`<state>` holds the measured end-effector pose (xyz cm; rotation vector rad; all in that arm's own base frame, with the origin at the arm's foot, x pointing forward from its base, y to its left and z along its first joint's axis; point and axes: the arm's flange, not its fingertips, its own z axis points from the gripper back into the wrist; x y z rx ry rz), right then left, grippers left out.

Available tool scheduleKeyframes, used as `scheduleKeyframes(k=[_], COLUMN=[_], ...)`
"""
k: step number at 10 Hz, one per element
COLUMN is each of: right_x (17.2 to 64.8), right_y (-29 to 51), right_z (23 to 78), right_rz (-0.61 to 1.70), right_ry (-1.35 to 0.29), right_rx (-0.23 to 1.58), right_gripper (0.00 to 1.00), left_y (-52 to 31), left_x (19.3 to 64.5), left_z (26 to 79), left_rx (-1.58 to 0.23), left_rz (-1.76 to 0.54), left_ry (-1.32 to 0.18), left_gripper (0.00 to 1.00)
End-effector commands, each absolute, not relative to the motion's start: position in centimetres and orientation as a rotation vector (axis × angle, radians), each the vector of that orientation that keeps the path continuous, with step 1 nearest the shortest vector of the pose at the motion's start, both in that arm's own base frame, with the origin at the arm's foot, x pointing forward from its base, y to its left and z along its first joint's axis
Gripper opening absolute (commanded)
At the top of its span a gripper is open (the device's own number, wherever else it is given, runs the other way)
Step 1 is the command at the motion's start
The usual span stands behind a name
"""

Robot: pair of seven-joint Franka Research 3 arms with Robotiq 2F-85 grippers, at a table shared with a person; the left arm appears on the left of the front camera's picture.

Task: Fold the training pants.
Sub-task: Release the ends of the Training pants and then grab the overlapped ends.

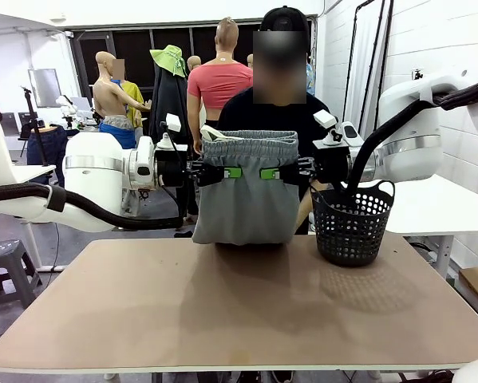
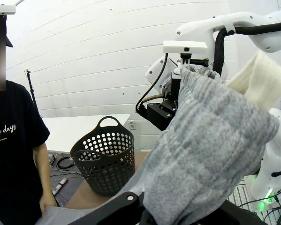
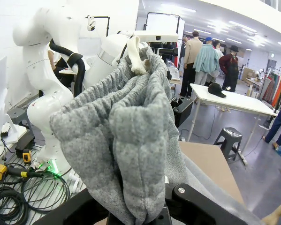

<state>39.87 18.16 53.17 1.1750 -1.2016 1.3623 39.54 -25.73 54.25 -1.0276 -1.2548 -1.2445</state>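
The light grey training pants hang in the air above the far edge of the table, gathered waistband on top, the lower end clear of the tabletop. My left gripper is shut on the left side of the waistband. My right gripper is shut on the right side. Both grips sit just under the elastic. In the left wrist view the grey fabric bunches over my fingers. The right wrist view has the waistband folded thick between my fingers.
A black mesh basket stands on the table's far right. A person in a black shirt stands behind the pants at the far side. The brown tabletop stretches toward me.
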Motion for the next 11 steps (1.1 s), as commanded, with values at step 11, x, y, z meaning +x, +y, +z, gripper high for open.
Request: scheduleKeyframes(k=[11], right_x=[39.65], right_y=[18.19], right_z=[53.01], right_rz=[1.352], right_ry=[-1.225], right_rx=[1.197], right_gripper=[0.0], left_y=[-25.82], left_x=[39.37], left_z=[54.57], left_rx=[-1.027], left_rz=[-1.239], left_ry=[-1.266], left_gripper=[0.0])
